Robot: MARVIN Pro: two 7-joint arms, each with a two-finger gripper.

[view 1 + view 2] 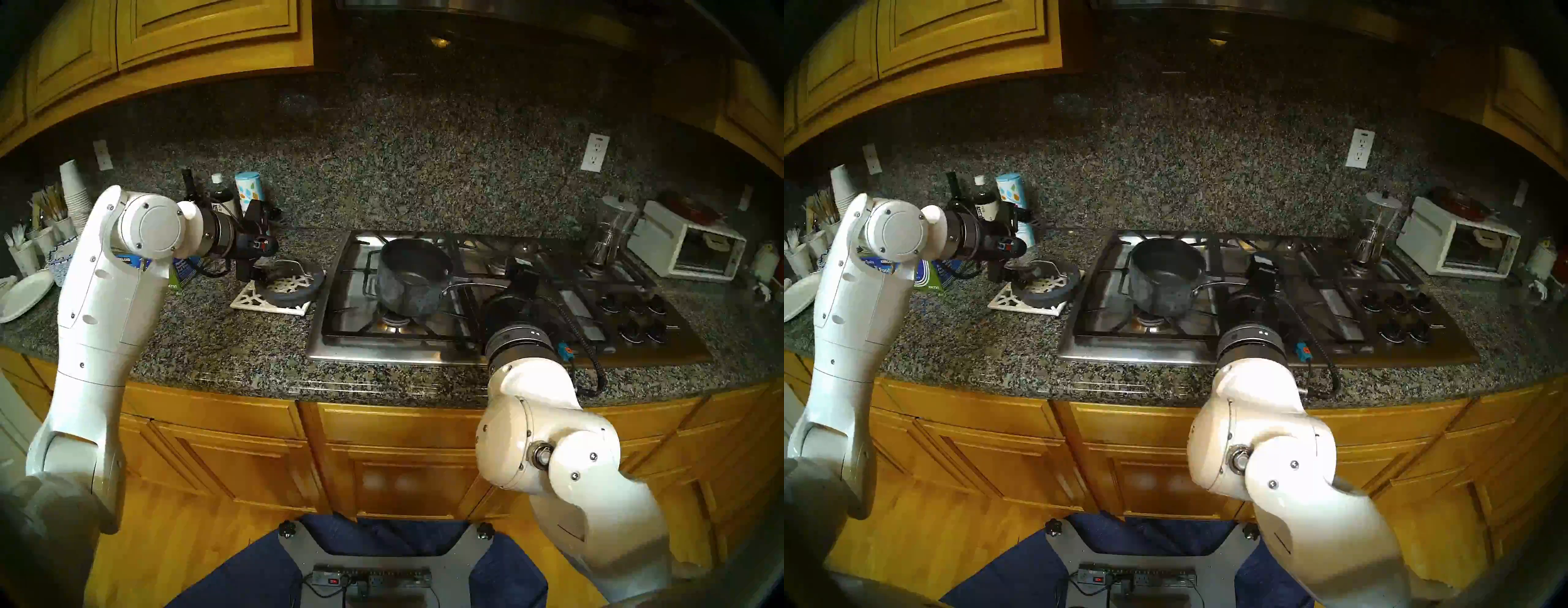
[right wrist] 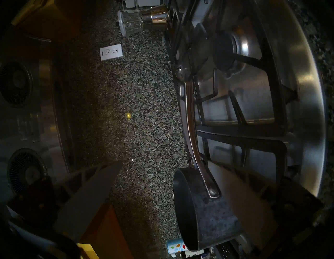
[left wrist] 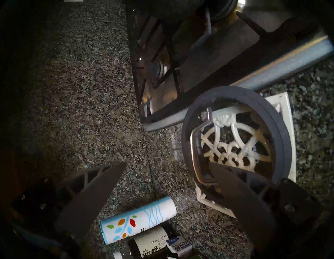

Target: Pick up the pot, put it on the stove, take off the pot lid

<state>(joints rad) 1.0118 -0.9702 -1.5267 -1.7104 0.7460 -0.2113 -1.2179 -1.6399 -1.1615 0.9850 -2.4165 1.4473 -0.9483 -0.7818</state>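
On speckled granite counter (image 1: 237,352), steel stove (image 1: 394,352)

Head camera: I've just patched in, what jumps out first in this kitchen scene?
The uncovered pot stands on the stove, on the grate over the front left burner, its long silver handle pointing toward the right gripper. Its pot lid lies on a white lattice trivet on the counter left of the stove. The left gripper hangs open just above the lid, holding nothing.

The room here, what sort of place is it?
A home kitchen, most likely: a gas stove set into a granite counter, wooden cabinets below and above, and a toaster oven at the right.
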